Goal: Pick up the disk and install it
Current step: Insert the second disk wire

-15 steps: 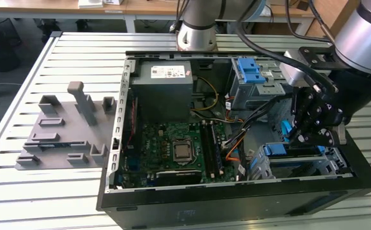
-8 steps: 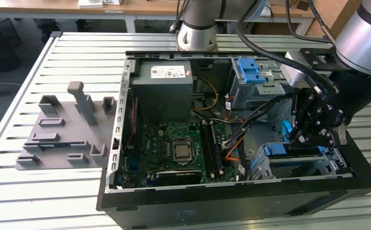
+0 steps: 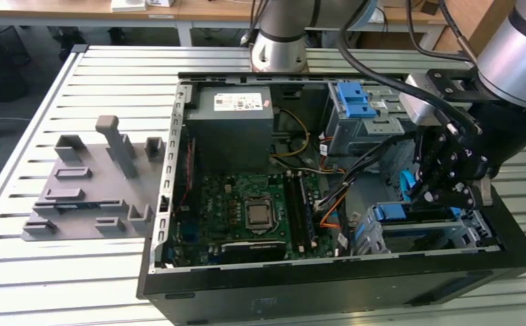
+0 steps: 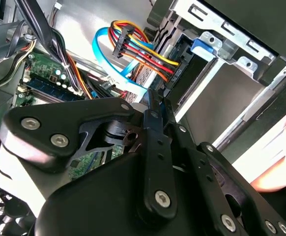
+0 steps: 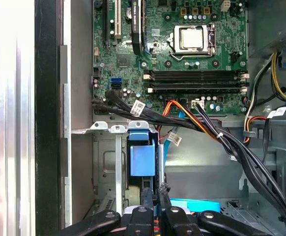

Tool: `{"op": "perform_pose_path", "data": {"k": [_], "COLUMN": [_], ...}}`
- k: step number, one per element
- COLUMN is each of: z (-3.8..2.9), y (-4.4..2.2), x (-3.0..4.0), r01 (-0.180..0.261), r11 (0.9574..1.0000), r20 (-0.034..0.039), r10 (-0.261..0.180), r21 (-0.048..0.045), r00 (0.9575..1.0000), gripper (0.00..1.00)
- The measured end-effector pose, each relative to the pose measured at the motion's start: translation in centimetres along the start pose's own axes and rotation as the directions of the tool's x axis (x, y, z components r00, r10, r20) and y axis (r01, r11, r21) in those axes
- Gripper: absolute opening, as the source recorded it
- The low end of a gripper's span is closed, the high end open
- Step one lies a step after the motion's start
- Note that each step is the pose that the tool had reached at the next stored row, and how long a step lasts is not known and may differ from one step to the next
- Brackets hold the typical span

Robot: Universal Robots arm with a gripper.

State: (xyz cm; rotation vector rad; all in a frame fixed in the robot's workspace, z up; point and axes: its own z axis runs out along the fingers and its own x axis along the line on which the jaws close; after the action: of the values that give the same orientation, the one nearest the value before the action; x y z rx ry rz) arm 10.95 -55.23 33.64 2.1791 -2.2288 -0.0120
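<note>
Hand (image 5: 155, 192) with fingers closed on edge of disk (image 5: 143, 160) sitting in drive cage (image 5: 106, 162) at case (image 3: 335, 292) corner; risk: off-centre shove cocks it in the rails, or cables (image 5: 202, 125) snag.

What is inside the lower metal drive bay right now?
In the first wrist view, the metal bay holds a blue plastic carrier, the disk's frame, seated upright in the slot. The gripper is just above it, fingers closed on its edge. The drive's body is hidden by the bay walls.

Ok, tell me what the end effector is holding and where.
The disk: the end effector is shut on its edge, with the disk sitting in its bay.
</note>
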Motion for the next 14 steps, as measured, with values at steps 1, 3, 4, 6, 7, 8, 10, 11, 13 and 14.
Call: {"op": "perform_pose_path", "data": {"k": [1, 3, 4, 6, 7, 8, 10, 11, 13, 14], "z": [0.02, 0.05, 0.06, 0.09, 0.1, 0.1, 0.12, 0.13, 0.15, 0.16], "y": [-0.01, -0.03, -0.04, -0.1, -0.12, -0.16, -0.23, -0.27, -0.32, -0.35], "x": [0.01, 0.05, 0.07, 0.1, 0.12, 0.14, 0.15, 0.15, 0.15, 0.15], "r01": [0.0, 0.0, 0.0, 0.0, 0.0, 0.0, 0.0, 0.0, 0.0, 0.0], "r11": [1.0, 1.0, 1.0, 1.0, 1.0, 1.0, 1.0, 1.0, 1.0, 1.0], "r20": [-0.0001, -0.0001, -0.0002, -0.0002, -0.0002, -0.0002, -0.0001, -0.0001, 0.0, 0.0002], "r10": [0.0, 0.0, 0.0, 0.0, 0.0, 0.0, 0.0, 0.0, 0.0, 0.0], "r21": [0.0, 0.0, 0.0, 0.0, 0.0, 0.0, 0.0, 0.0, 0.0, 0.0], "r00": [1.0, 1.0, 1.0, 1.0, 1.0, 1.0, 1.0, 1.0, 1.0, 1.0], "gripper": [0.16, 0.16, 0.16, 0.16, 0.16, 0.16, 0.16, 0.16, 0.16, 0.16]}}
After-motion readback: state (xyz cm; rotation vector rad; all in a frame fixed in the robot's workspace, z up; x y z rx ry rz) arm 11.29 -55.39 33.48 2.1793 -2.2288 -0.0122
